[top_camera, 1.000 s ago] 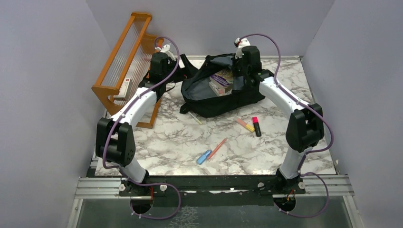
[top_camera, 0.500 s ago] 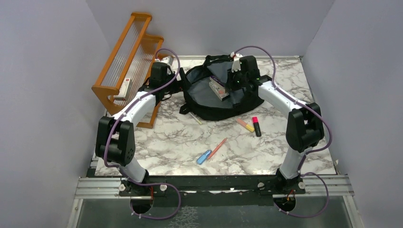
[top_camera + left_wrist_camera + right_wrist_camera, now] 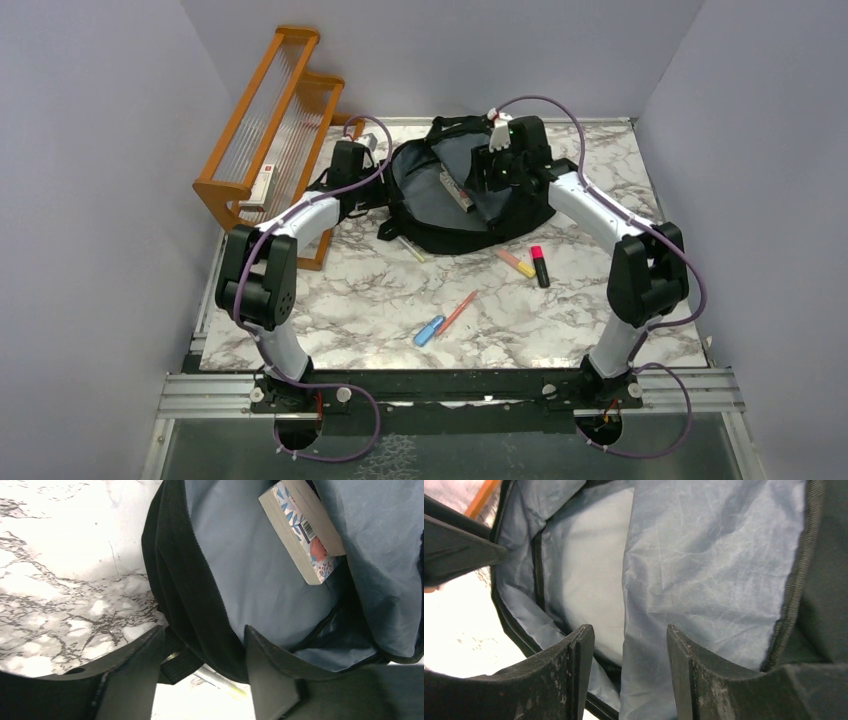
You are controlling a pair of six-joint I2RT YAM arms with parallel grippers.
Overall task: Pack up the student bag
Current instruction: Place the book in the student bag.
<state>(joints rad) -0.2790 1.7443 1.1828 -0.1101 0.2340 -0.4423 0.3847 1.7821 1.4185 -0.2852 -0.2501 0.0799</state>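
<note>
Marble worktop (image 3: 380, 300), walled on three sides. Orange wooden rack (image 3: 262, 140) leans at the far-left edge. Black student bag (image 3: 440, 230) lies far centre, close to the back wall, mouth gaping and a book (image 3: 300, 535) on its grey lining. Left hand (image 3: 204, 630): fingers apart, straddling the bag's left rim. Right hand (image 3: 630, 627): fingers apart above the lining. Two highlighters (image 3: 540, 266) lie just before the bag. Blue pen (image 3: 429, 330) and orange pen (image 3: 457, 312) lie mid-worktop, well apart from it.

blk student bag (image 3: 452, 236), grey lining (image 3: 250, 580); marbled tbl (image 3: 350, 300)
</note>
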